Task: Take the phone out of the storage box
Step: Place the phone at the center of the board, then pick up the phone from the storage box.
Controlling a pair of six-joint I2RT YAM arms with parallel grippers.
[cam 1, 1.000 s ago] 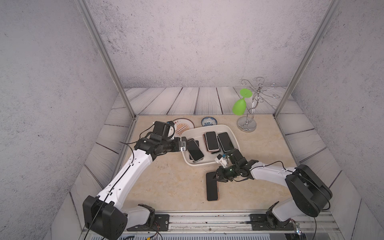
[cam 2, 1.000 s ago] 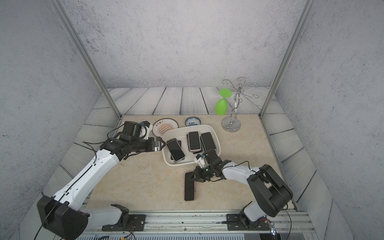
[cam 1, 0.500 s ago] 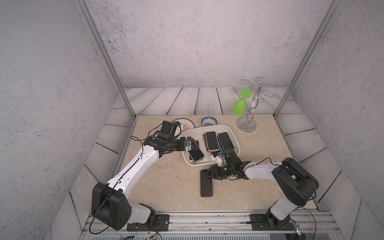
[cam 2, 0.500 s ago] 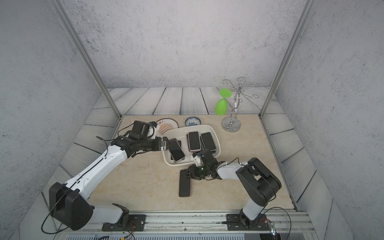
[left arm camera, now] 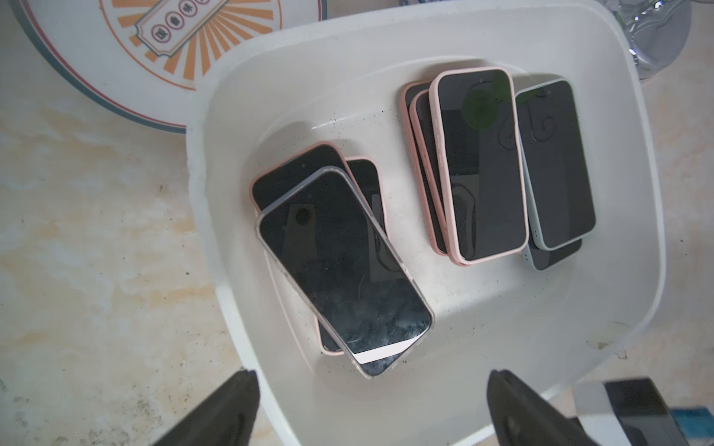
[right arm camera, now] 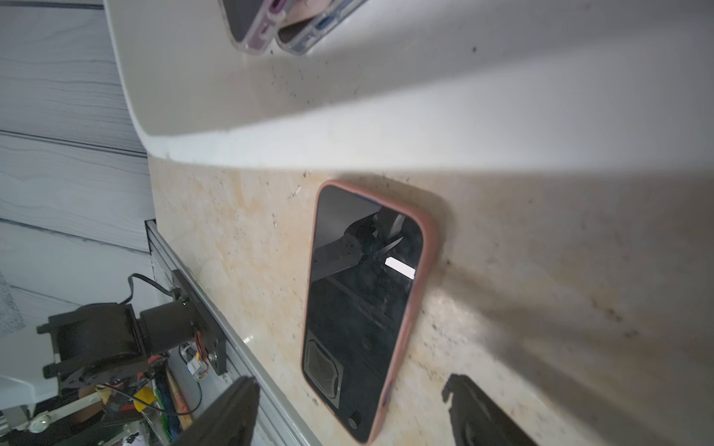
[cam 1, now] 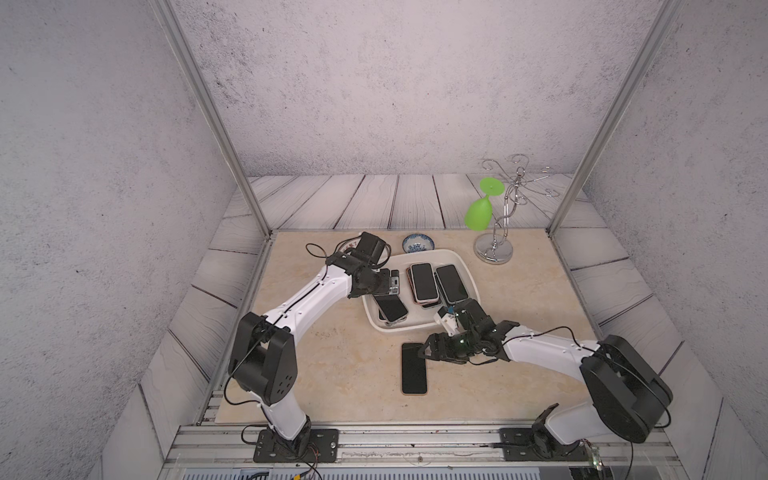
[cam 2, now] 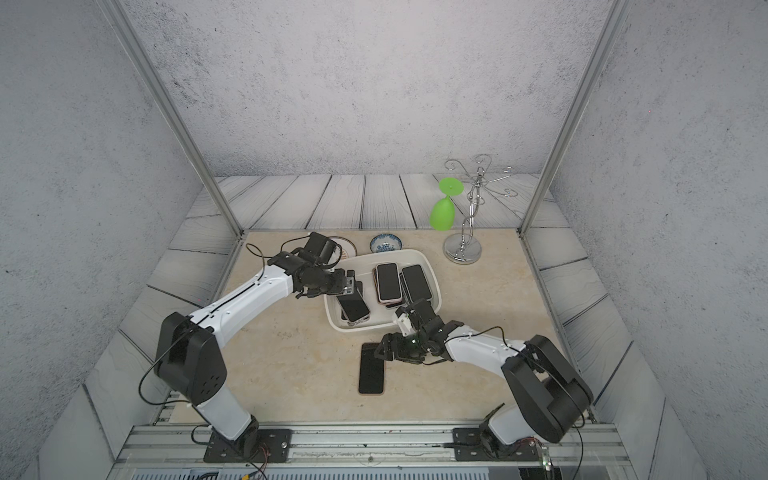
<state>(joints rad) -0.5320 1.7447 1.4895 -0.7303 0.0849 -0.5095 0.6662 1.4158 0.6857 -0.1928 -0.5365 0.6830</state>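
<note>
**One phone out, more waiting**

On the worktop point(cam 1: 332, 365), just beside the storage box point(cam 1: 415, 322), a pink-cased phone point(cam 1: 414, 368) lies flat. The right hand point(cam 1: 430, 351) stands open at its end, holding nothing. The left hand point(left arm camera: 373, 380), spread wide and empty, hovers over the box's clear-cased phone point(left arm camera: 344, 270), probably next: lift it cleanly off its stack. The plate point(left arm camera: 116, 58) and dish point(cam 1: 417, 243) sit behind, unobstructing.

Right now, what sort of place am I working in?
Likely a robot test cell: backdrop walls on an aluminium frame, arms bolted to a mounting rail, staged props like the storage box of phones.
</note>
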